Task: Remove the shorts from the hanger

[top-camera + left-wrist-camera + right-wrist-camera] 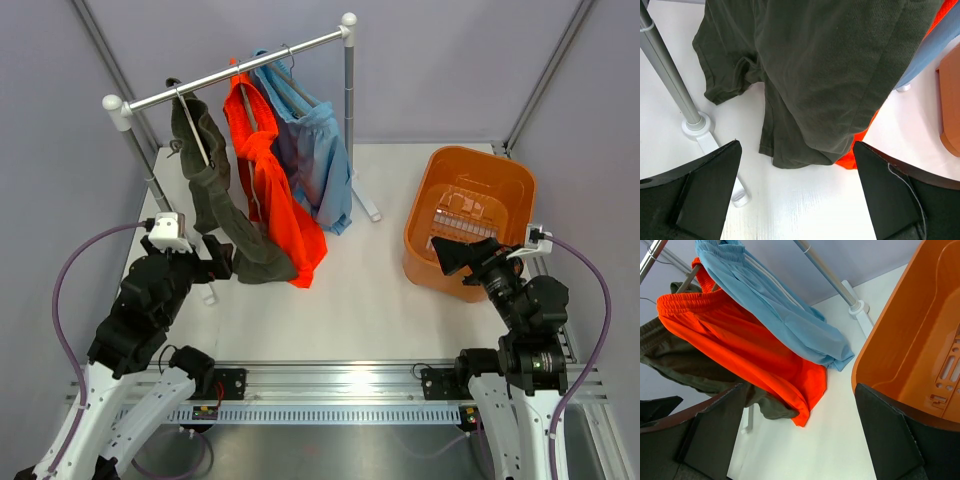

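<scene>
Top view: 3 shorts hang on wire hangers [196,132] from the rack rail [240,68] at approx 11 o'clock of the worktop [360,310]. Olive shorts [213,185] sit at the rail's 8 o'clock end, orange shorts [272,190] in the middle, lt blue shorts [318,165] toward the 2 o'clock end. All 3 are bunched close, and the orange overlaps its neighbours on both sides. Olive and orange hems hang low by the worktop; can't tell if they touch it. L hand [222,258] is at approx 9 o'clock of the worktop, just beside the olive hem, fingers apart w/ nothing between them; contact w/ the cloth can't be told. L wrist view: the olive hem fills 12 o'clock ahead of the spread fingers, a sliver of orange peeks out at its 4 o'clock side, and the rack post foot [695,125] is at 9 o'clock. R hand [452,256] is at approx 3 o'clock of the worktop, above the near rim of the orange basket [425,200], fingers apart and empty, well apart from the shorts. R wrist view: basket wall at 3 o'clock, shorts at 10–11 o'clock.
</scene>
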You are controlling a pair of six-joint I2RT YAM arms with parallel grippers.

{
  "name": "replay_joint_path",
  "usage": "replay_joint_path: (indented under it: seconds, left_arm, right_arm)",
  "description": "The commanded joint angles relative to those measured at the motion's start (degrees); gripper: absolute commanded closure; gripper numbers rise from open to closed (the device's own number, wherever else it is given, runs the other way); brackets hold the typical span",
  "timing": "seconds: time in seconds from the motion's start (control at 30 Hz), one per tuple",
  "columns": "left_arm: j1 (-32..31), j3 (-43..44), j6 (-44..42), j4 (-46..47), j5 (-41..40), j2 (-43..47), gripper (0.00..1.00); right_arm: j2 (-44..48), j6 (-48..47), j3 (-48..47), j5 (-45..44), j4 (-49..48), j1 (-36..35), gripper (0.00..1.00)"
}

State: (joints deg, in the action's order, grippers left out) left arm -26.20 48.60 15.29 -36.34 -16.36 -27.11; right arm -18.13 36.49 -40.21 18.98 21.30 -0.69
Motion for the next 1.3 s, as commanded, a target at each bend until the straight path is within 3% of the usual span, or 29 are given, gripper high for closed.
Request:
replay_joint_path:
  seconds: [0.0,0.13,0.43,0.57,0.7,0.9,1.03,1.27]
  left_arm:
    - [-0.26,0.27,0.0,2.59,0.0,0.22,0.01]
    - [-0.26,4.65,-0.26,1.1,4.23,0.92,0.01]
    - [-0.26,24.76,-0.61,-2.77,-2.18,-2.85,0.01]
    - [-0.26,33.38,1.32,-3.82,-5.78,-9.52,0.01]
    - [-0.26,43.4,3.86,-7.69,-10.35,-23.73,0.05]
    - [-0.26,54.21,5.1,-9.19,-11.94,-35.8,0.08]
    - [-0.26,58.45,5.28,-10.07,-15.1,-42.74,0.14]
    - [-0.35,60.03,3.96,-7.87,-20.99,-46.97,0.17]
  right_arm:
    - [0.99,-0.37,-0.22,-0.35,-1.08,0.25,0.0]
    - [0.12,-1.68,-1.97,-0.96,1.28,0.16,0.01]
    - [-0.24,-2.21,-1.46,-1.23,2.08,0.25,0.0]
    - [-1.38,-2.04,-1.1,-0.7,1.55,0.25,0.01]
    - [-2.61,-1.77,-1.1,0.17,0.68,0.25,0.01]
    - [-4.98,-2.12,-2.68,1.23,0.67,0.25,0.01]
    - [-6.13,-2.12,-3.91,1.67,1.38,0.25,0.01]
    - [-6.39,-3.53,-4.88,2.81,3.92,0.25,0.01]
